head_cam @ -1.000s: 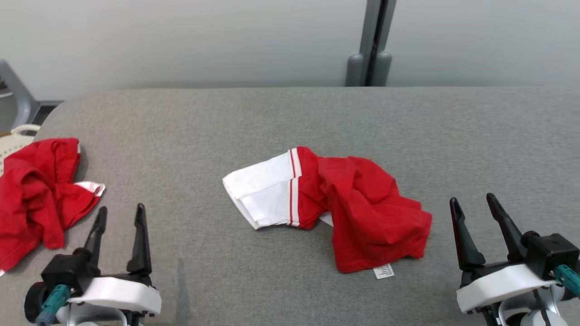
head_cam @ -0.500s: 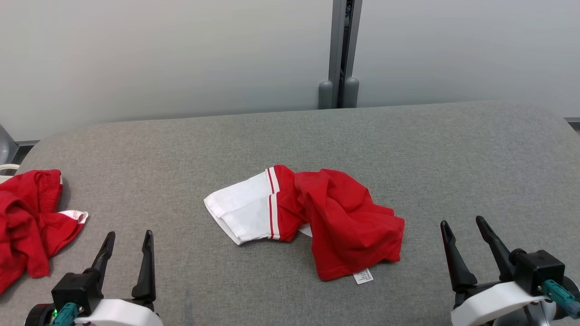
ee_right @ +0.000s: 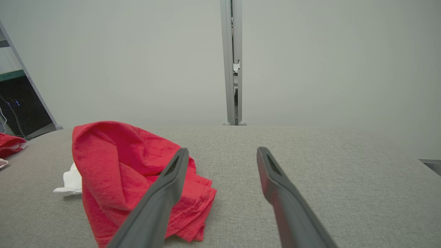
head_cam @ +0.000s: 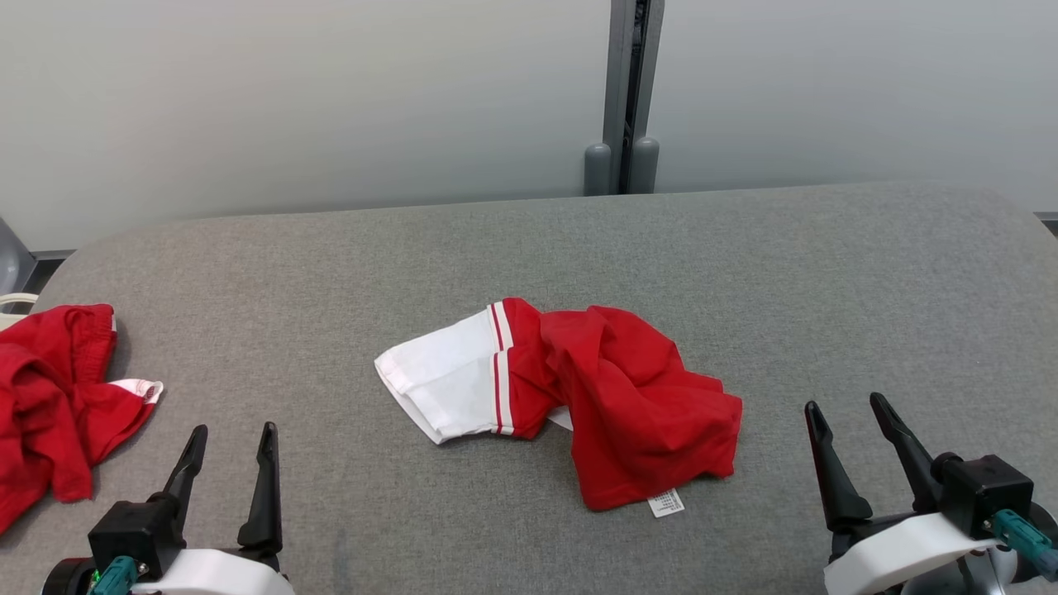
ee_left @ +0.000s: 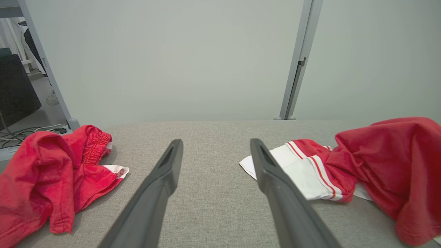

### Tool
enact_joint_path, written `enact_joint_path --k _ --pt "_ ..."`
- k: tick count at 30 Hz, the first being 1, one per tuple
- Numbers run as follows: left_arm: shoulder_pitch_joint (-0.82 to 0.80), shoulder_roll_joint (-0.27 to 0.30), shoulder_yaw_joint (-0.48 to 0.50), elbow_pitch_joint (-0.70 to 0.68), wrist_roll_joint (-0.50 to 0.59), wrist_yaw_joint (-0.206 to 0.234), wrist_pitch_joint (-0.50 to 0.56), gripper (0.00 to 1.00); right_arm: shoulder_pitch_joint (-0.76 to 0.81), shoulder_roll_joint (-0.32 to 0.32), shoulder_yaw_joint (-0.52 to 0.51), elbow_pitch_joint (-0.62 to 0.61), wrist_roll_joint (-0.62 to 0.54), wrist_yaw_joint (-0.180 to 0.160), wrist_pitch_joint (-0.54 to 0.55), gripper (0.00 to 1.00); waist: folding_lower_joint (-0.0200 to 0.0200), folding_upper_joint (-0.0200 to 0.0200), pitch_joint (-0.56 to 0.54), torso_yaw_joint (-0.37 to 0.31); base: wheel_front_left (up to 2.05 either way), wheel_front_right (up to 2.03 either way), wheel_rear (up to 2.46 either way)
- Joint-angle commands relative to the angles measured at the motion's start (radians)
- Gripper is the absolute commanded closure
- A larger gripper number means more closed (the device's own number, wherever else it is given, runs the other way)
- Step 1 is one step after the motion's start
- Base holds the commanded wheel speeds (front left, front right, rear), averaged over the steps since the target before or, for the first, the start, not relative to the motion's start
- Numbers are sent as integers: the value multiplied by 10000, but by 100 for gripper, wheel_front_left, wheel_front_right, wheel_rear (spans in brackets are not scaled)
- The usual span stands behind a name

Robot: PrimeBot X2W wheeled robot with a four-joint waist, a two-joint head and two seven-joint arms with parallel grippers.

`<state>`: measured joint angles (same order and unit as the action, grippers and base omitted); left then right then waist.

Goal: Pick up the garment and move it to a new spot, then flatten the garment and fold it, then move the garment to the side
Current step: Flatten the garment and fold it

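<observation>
Left fingers [head_cam: 266, 479]: standing spread wide apart, grasping nothing, pointing away across the grey tabletop [head_cam: 744, 273].
Right fingers [head_cam: 826, 463]: standing released and spread as well, holding nothing, hanging clear of the cloth.
Garment [head_cam: 636, 405]: lying crumpled on the tabletop between the two pairs of fingers and beyond their tips, touching neither; red bulk bunching up on the side toward the right fingers, white part with red stripes spreading toward the left fingers.
Care label [head_cam: 666, 503]: sticking out white from the garment's red edge, on the side nearest the fingers.
Second red garment [head_cam: 50, 397]: lying bunched to the outer left of the left fingers, well apart from the first garment.
</observation>
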<state>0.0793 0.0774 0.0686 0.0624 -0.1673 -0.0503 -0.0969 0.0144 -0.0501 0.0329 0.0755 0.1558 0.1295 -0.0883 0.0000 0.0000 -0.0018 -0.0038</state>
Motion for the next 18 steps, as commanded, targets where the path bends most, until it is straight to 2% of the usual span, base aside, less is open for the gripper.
enact_joint_path --k 1,8,18 --pt "86 54 5 -49 -26 71 17 0 67 -29 -35 -30 -49 22 31 0 0 0 14 12 0 0 0" --pt "-198 91 -65 -146 -89 117 34 0 -257 -35 311 -53 -5 23 92 0 0 0 412 136 0 0 0" --pt "-700 24 -212 -116 -255 171 -201 0 -917 -606 2381 440 13 22 651 0 0 0 1301 630 0 0 0"
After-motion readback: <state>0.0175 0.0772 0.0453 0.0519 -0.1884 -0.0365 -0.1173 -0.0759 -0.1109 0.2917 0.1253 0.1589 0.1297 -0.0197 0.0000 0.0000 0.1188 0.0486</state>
